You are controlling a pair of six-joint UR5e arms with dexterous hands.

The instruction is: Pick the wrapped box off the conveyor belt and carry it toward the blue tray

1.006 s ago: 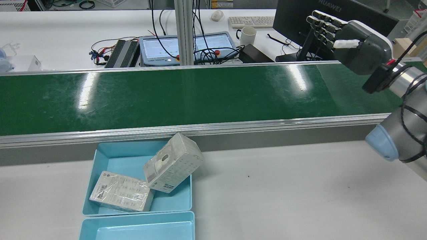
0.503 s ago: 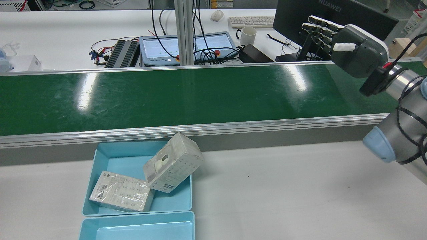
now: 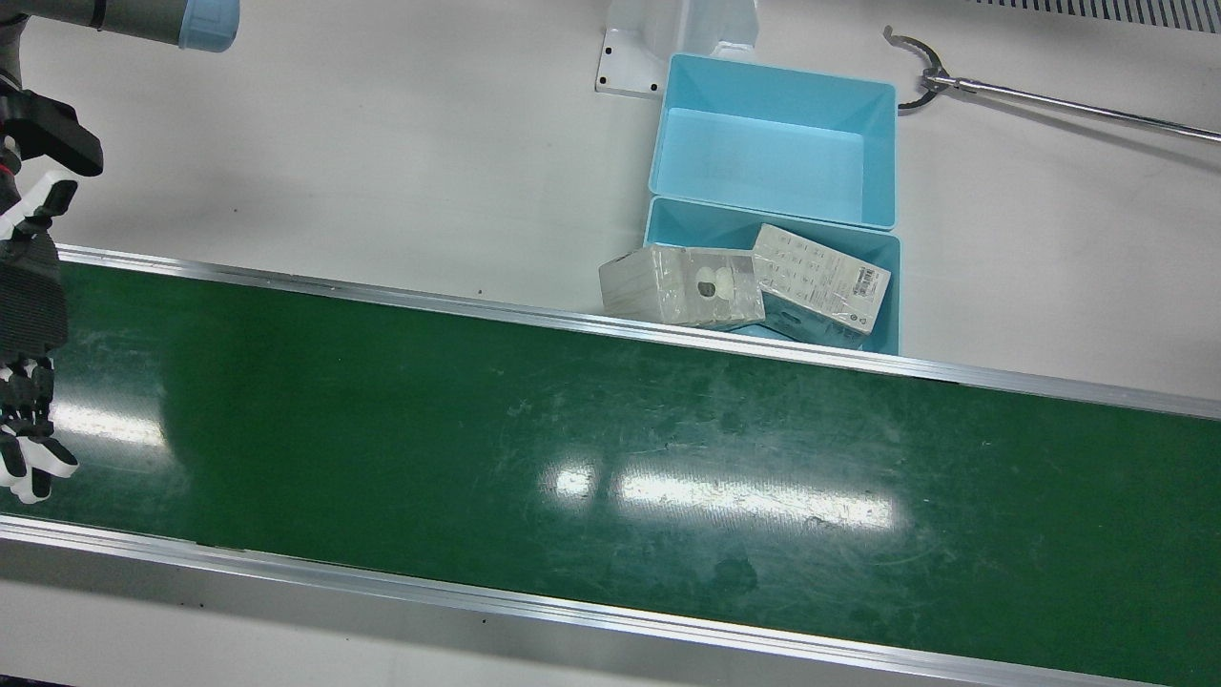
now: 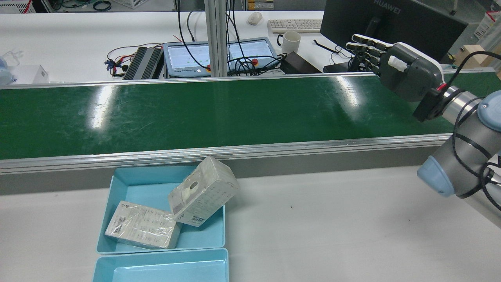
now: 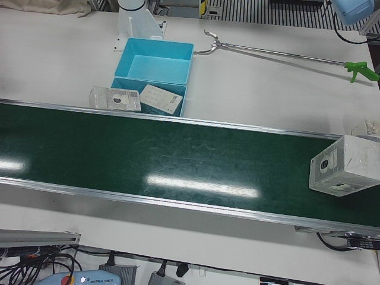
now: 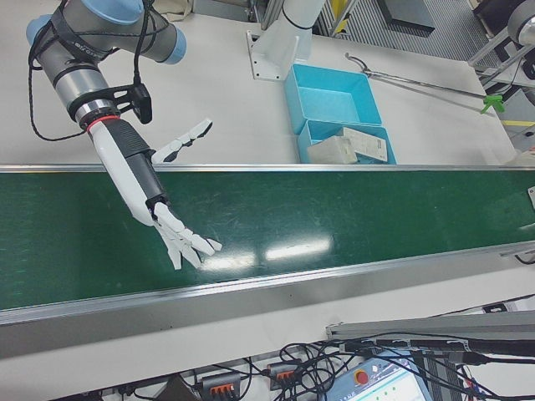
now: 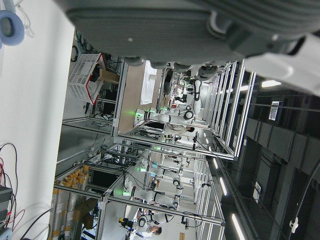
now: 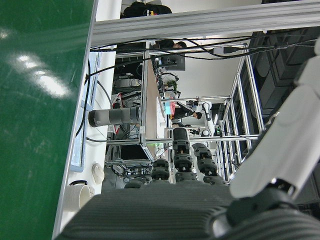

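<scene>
The wrapped box (image 5: 344,165) sits on the conveyor belt (image 5: 178,160) at its end on the robot's left side, past the blue tray (image 4: 141,192); its long axis seems to lie along the belt, though the box is cut by the edge of the view. The right hand (image 6: 155,205) hovers over the opposite end with fingers spread and empty, well apart from the box. I judge the left hand (image 7: 175,30) is nearer, and it is open and empty.

Bright overhead glare on conveyor belt (image 3: 610,448)
</scene>
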